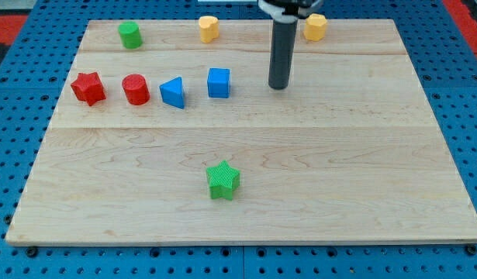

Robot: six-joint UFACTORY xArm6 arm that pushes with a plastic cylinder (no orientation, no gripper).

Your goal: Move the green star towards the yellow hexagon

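Note:
The green star (222, 180) lies on the wooden board near the view's bottom centre. The yellow hexagon (315, 27) sits at the view's top, right of centre, partly behind the arm. My tip (279, 87) rests on the board in the upper middle, well above and to the right of the green star, and below and left of the yellow hexagon. It touches no block.
A yellow block (209, 29) and a green cylinder (130, 35) sit along the top edge. A red star (88, 87), red cylinder (136, 89), blue triangle (174, 92) and blue cube (219, 82) form a row left of my tip. Blue pegboard surrounds the board (378, 194).

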